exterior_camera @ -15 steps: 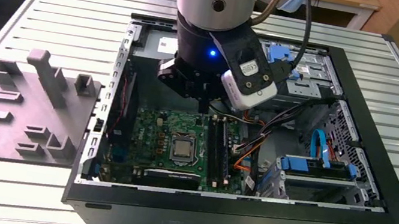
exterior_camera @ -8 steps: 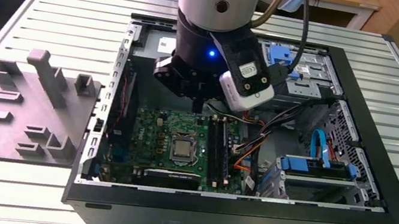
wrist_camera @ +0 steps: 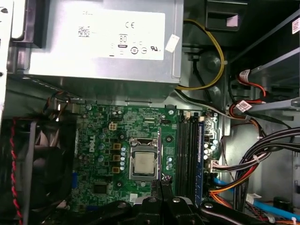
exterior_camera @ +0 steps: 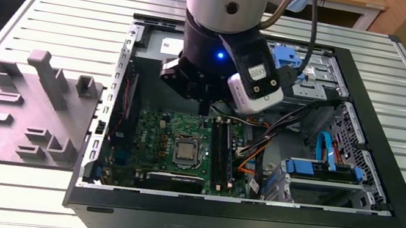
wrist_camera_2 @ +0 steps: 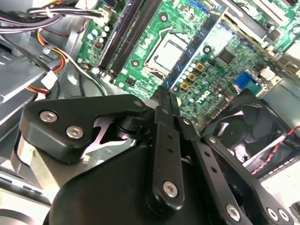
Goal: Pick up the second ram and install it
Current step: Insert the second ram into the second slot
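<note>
Above the large green motherboard (exterior_camera: 152, 133), the black two-fingered pincer (wrist_camera_2: 166, 96) is hovering closed, gripping the second ram. Long black memory slots (exterior_camera: 222, 148) are running near-to-far at the exterior view's right of it; the second ram is not sitting there.

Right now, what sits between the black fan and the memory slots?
In the first wrist view, the processor sits on the motherboard between the fan and the memory slots.

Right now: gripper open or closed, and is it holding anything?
Black gripper: closed, its thin fingers together with the second ram between them, poised over the large green motherboard.
</note>
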Action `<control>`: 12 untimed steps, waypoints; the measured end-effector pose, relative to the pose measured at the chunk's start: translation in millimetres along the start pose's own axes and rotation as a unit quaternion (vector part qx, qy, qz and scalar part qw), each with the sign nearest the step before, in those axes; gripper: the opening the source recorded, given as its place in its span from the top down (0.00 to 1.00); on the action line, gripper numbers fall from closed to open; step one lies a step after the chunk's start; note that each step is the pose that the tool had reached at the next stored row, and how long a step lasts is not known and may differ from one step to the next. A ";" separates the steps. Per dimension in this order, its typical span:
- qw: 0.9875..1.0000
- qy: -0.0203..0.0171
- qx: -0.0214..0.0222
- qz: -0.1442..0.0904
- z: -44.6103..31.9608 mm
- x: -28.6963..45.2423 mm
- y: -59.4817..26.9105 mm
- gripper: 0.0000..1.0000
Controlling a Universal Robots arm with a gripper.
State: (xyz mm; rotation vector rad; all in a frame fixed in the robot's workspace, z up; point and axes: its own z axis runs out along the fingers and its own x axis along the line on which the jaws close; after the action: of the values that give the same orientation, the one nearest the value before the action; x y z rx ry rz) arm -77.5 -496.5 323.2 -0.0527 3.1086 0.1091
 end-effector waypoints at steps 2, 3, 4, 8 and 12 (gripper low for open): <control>1.000 0.000 0.000 0.000 0.5 -4.8 -0.2 0.89; 1.000 0.001 0.000 0.000 0.7 -7.4 -0.3 0.89; 1.000 0.001 0.000 0.000 0.9 -9.9 -0.4 0.89; 1.000 0.001 -0.001 0.000 2.4 -16.3 -0.7 0.89; 1.000 0.001 -0.003 0.000 8.8 -16.6 -1.2 0.89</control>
State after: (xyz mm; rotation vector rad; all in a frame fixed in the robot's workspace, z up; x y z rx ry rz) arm -60.6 -496.4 314.8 -0.0524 3.1102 0.1179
